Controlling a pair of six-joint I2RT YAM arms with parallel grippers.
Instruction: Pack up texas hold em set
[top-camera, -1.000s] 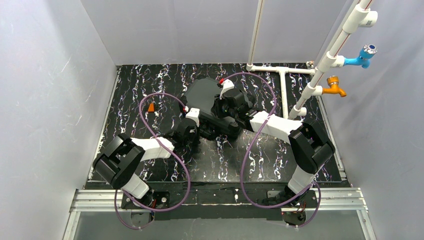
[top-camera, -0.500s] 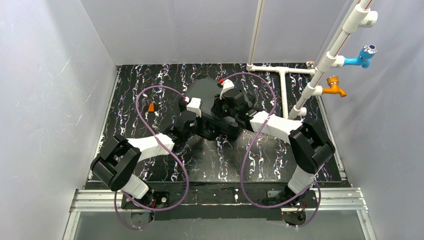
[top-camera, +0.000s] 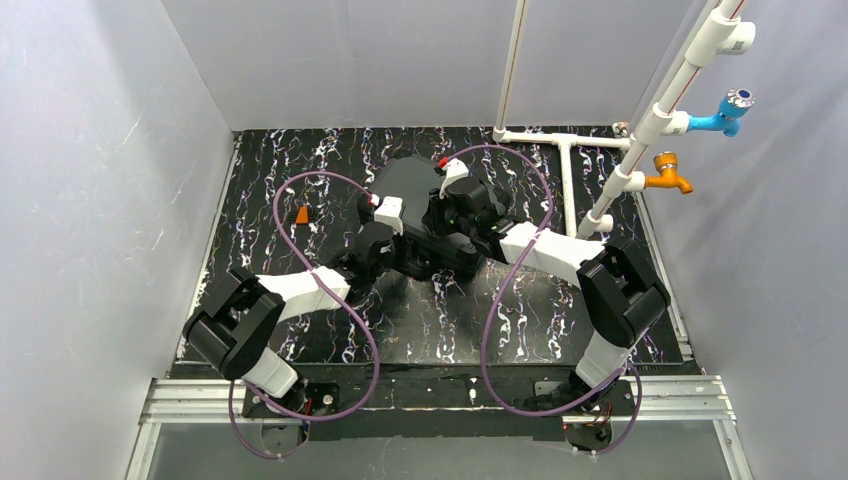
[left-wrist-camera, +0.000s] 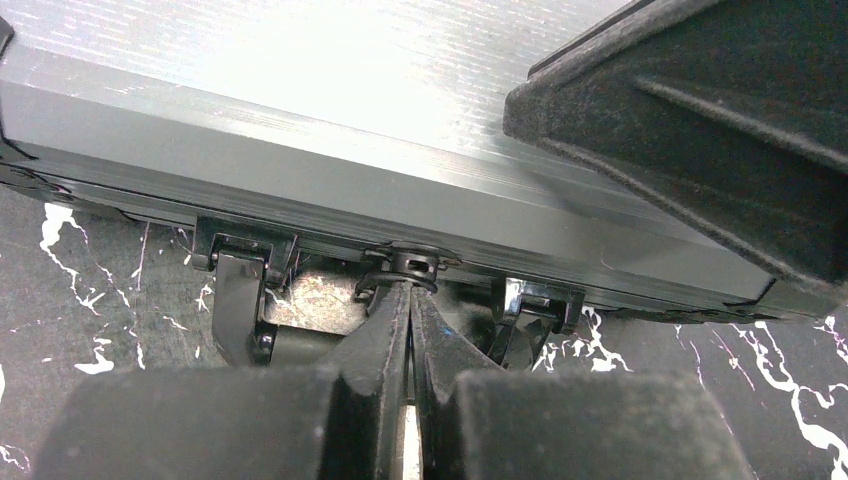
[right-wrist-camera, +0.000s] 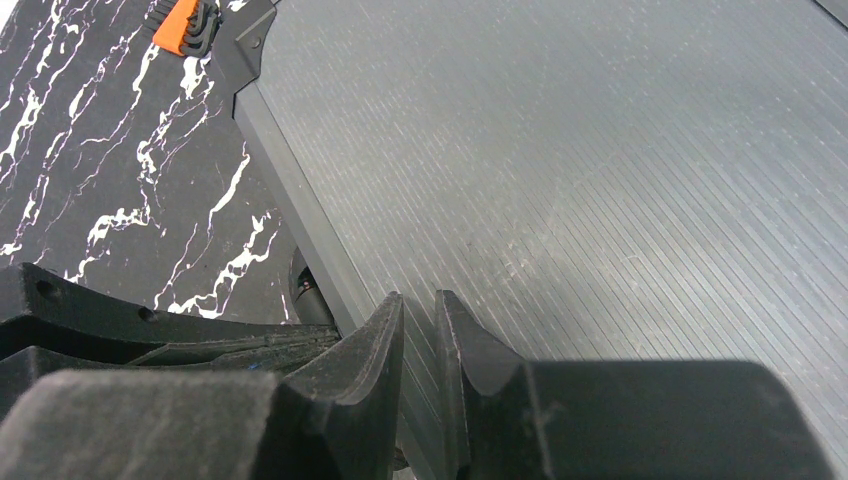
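Left wrist: case (left-wrist-camera: 300, 150) beyond left hand (left-wrist-camera: 410, 292).

The case (right-wrist-camera: 600, 150) lid is dull grey with fine parallel ribbing — its latches (left-wrist-camera: 238, 290) glossy black. Ahead-left of the matte black right gripper (right-wrist-camera: 420, 300), the table (right-wrist-camera: 100, 150) is black veined with white — a small piece (right-wrist-camera: 178, 22) there is orange.

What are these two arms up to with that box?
Two robot arms are working at a closed grey case in the middle of the table. The left tool, fingers together, sits at the small black fitting between the two latches on its front edge. The right tool, slightly open, sits at the lid near that edge.
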